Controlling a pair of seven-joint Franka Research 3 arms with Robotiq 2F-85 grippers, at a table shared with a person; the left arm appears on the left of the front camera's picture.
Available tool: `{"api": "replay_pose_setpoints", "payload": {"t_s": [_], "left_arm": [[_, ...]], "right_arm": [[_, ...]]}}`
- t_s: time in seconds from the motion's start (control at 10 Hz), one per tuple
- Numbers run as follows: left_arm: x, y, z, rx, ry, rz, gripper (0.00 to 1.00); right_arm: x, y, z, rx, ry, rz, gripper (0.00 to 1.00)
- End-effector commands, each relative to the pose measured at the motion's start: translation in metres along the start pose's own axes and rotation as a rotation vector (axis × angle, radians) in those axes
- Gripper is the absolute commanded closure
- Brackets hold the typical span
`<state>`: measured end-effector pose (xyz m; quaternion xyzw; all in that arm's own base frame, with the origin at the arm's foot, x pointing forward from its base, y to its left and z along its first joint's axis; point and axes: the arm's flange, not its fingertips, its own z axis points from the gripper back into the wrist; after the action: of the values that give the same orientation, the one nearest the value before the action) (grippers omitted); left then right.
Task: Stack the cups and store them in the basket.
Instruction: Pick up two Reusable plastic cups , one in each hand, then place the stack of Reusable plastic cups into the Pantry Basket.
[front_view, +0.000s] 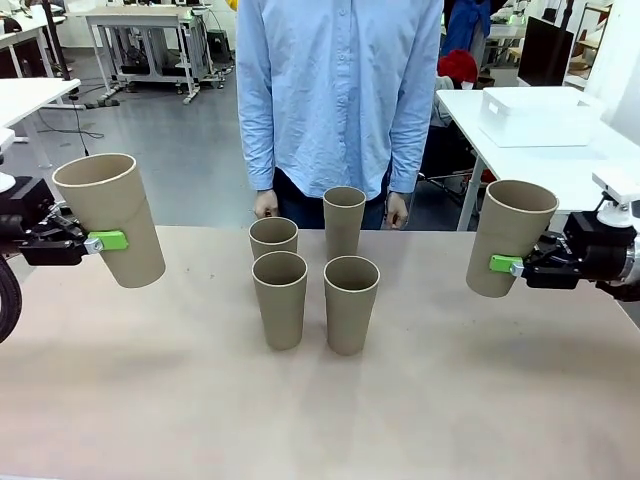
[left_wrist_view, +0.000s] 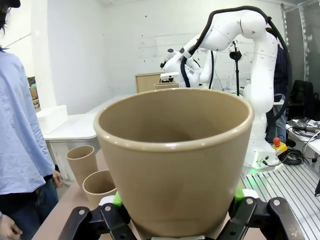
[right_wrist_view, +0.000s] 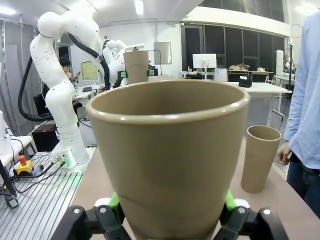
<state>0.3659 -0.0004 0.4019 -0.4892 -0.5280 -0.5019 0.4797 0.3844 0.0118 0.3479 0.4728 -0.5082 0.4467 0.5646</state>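
**Near, left edge.** My left gripper pinches the left held cup by its wall. One green pad presses the near side, and the other finger is hidden behind the cup. The cup hangs clear of the table, mouth up. Its long axis is close to upright, with the rim leaning left.

**Near, right edge.** My right gripper is clamped on the right held cup in the same way. Its mouth is up, its rim leans right and its base is off the table.

**Wrist views.** Each held cup turns its open mouth to the camera and covers its own base. Green pads press both of its flanks.

**Middle of the table.** Four cups stand upright, mouths up, in two rows. In front are the near-left cup and the near-right cup. Behind them are the far-left cup and the far-right cup. The near pair hide the far pair's bases, so I cannot tell whether the rows touch.

**Far edge.** A person stands cut off at the top of the frame, with a hand low on each side.

**Far right.** The basket sits on a separate white table. Its handles are too small to make out.
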Motion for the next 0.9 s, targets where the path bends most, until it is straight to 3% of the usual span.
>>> {"api": "replay_pose_setpoints", "payload": {"t_s": [0.0, 0.8], "left_arm": [[0.0034, -0.0026, 0.0020, -0.004, -0.003, -0.006, 0.15], [0.0034, -0.0026, 0.0020, -0.004, -0.003, -0.006, 0.15]], "right_arm": [[0.0016, -0.0002, 0.0004, -0.004, 0.001, 0.011, 0.16], [0.0016, -0.0002, 0.0004, -0.004, 0.001, 0.011, 0.16]]}}
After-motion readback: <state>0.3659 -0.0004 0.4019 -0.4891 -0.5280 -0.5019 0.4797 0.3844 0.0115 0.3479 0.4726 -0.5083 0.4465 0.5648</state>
